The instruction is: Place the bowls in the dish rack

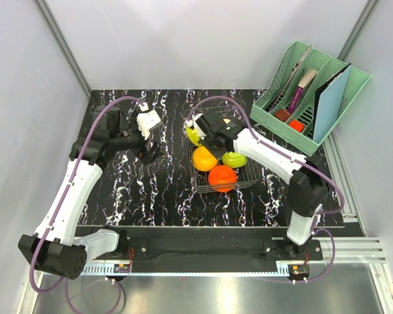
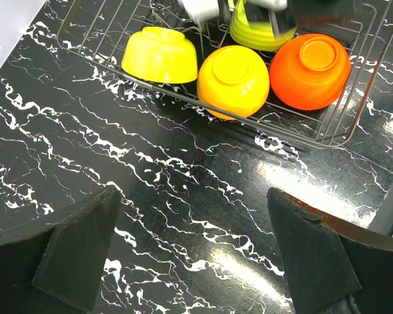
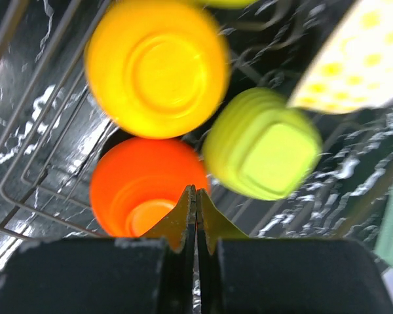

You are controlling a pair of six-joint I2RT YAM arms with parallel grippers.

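Note:
The dish rack (image 1: 247, 175) is a dark wire basket at the table's middle. It holds a yellow bowl (image 1: 192, 136), a yellow-orange bowl (image 1: 204, 158), a lime bowl (image 1: 234, 159) and an orange bowl (image 1: 222, 178), all upside down. My right gripper (image 1: 206, 137) hangs over the rack, shut and empty (image 3: 196, 193), its tips above the orange bowl (image 3: 141, 190). My left gripper (image 1: 150, 152) is open and empty (image 2: 193, 196) over bare table left of the rack (image 2: 327, 134). The left wrist view shows the yellow (image 2: 160, 53), yellow-orange (image 2: 234, 80), orange (image 2: 311, 70) and lime (image 2: 257, 33) bowls.
A mint-green slotted organiser (image 1: 314, 91) with books and small items stands at the back right. A white thing with yellow dots (image 3: 363, 55) sits at the upper right edge of the right wrist view. The black marbled table (image 1: 150, 196) ends at grey walls.

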